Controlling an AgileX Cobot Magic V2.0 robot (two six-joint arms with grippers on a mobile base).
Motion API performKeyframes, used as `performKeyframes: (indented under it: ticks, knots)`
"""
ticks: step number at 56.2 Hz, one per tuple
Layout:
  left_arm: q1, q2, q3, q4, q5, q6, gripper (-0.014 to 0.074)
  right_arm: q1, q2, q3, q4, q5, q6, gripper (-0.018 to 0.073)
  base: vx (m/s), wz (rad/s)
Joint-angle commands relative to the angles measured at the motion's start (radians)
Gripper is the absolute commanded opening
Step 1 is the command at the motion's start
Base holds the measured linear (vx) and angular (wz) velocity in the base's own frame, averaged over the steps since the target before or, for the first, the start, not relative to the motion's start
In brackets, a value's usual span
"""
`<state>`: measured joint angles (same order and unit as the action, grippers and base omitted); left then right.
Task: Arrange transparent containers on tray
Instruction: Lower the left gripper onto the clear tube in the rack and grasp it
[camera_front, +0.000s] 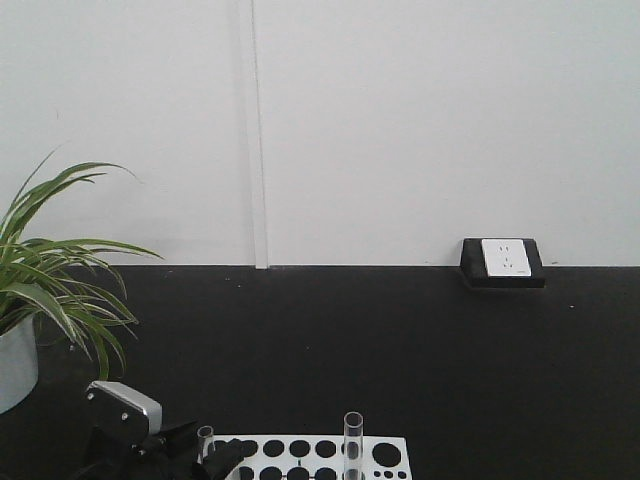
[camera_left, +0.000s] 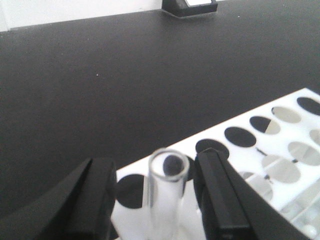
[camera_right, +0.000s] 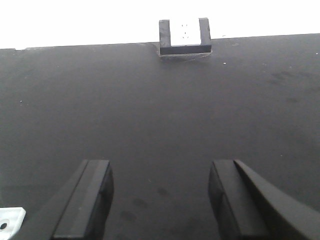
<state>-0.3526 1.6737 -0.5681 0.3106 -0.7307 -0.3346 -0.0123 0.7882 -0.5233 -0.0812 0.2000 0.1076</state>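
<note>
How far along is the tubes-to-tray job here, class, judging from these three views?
Done: nothing that shows. Both tubes stand in the white rack, and no tray is in view. In hand: the left gripper straddles the end tube, jaws apart, not clamped. The right gripper hangs open over the black table. Left: grip, lift and tray it, then the second tube.

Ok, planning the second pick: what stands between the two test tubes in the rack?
Front view: a finger of the left gripper and open holes of the rack between the left tube and the right tube.
</note>
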Motion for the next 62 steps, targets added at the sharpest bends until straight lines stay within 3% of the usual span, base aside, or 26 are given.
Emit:
performKeyframes:
  ticks: [1,20,42,62]
  knots:
    - [-0.005,-0.033,-0.028,-0.004,-0.064,-0.003,0.0459,-0.003,0.002,-0.034,-0.01,-0.076,-0.01,0.0491,0.0,0.0]
    - [-0.005,-0.033,-0.028,-0.005,-0.046,-0.003,0.0368,-0.003,0.002,-0.034,-0.01,-0.077,-0.01,0.0491,0.0,0.0]
    - [-0.005,-0.064,-0.028,-0.002,-0.079,-0.003,0.0139,-0.003,0.002,-0.034,-0.01,-0.077,-0.01,0.0491,0.0,0.0]
    - [-0.005,-0.274,-0.11,0.002,0.064,-0.003,0.0128,-0.003,0.002,-0.034,-0.009,-0.083,-0.01,0.0491,0.0,0.0]
